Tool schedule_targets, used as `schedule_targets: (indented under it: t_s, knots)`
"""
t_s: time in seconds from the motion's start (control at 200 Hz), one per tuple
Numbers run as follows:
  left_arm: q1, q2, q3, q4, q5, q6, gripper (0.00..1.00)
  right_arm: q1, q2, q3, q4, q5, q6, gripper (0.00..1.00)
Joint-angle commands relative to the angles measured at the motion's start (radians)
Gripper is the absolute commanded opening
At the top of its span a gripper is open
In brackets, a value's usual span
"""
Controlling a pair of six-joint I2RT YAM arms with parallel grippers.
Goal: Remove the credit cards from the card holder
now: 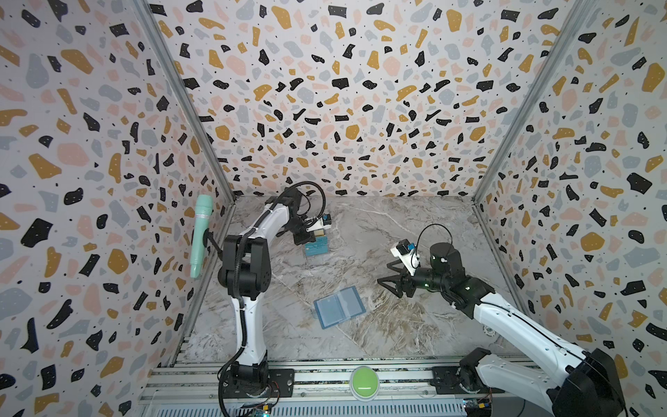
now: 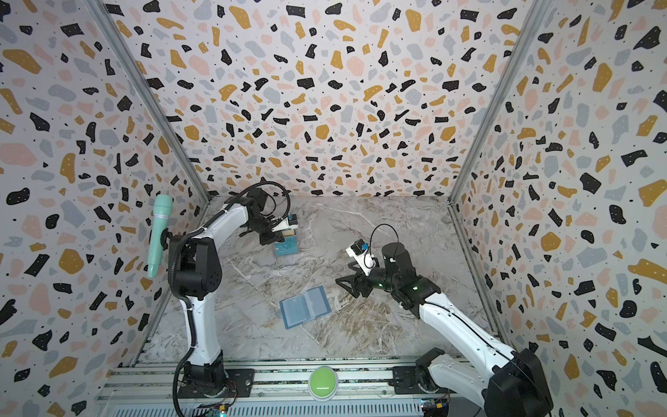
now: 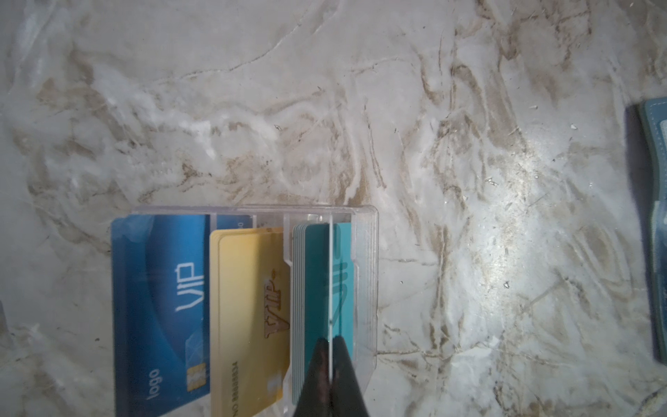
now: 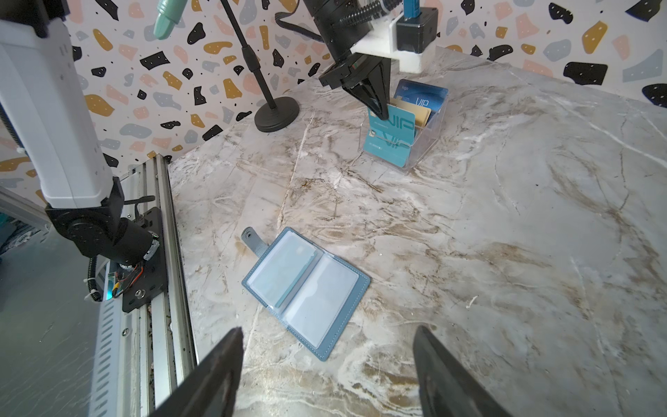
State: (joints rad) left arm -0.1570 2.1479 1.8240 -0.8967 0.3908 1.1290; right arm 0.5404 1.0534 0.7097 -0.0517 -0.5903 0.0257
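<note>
Black left gripper [image 3: 330,341] pinched on a thin plastic card [image 3: 330,274] seen edge-on, over a clear plastic tiered rack [image 3: 252,209] holding a blue VIP card [image 3: 158,281], golden-yellow VIP cards [image 3: 249,289], a teal card stack [image 3: 310,281], veined marble tabletop [image 3: 469,144], slate-blue card holder [image 3: 653,144] edge well apart

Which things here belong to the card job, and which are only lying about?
Job: card holder, teal card in the shut left gripper, clear rack, open right gripper.
Lying about: microphone, green button.

Slate-blue card holder [image 4: 306,292] open flat mid-table; teal card [image 4: 399,124] upright, blue card [image 4: 431,95], gold card [image 4: 422,114] behind.
</note>
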Motion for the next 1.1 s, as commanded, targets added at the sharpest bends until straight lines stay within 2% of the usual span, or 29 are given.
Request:
schedule_targets:
  t_s: [0.0, 0.3, 0.44, 0.726, 0.941, 1.096]
  knots:
    - [0.007, 0.013, -0.012, -0.005, 0.005, -0.025, 0.0, -0.002, -0.012, 0.001, 0.013, -0.009, 0.005, 0.74]
    - [0.007, 0.025, -0.014, -0.005, -0.005, -0.044, 0.08, -0.002, -0.013, -0.001, 0.015, -0.007, 0.003, 0.74]
    - [0.009, 0.025, -0.013, -0.021, -0.006, -0.049, 0.22, -0.003, -0.011, -0.002, 0.018, -0.008, 0.003, 0.74]
    - [0.008, 0.001, 0.003, -0.01, 0.011, -0.095, 0.27, -0.002, -0.01, -0.001, 0.018, -0.009, 0.005, 0.74]
    - [0.008, -0.079, -0.003, 0.03, 0.014, -0.16, 0.34, -0.002, -0.003, -0.003, 0.027, 0.003, 0.014, 0.74]
    - [0.008, -0.145, 0.001, 0.056, -0.029, -0.291, 0.43, -0.003, 0.011, 0.014, 0.019, 0.062, 0.035, 0.75]
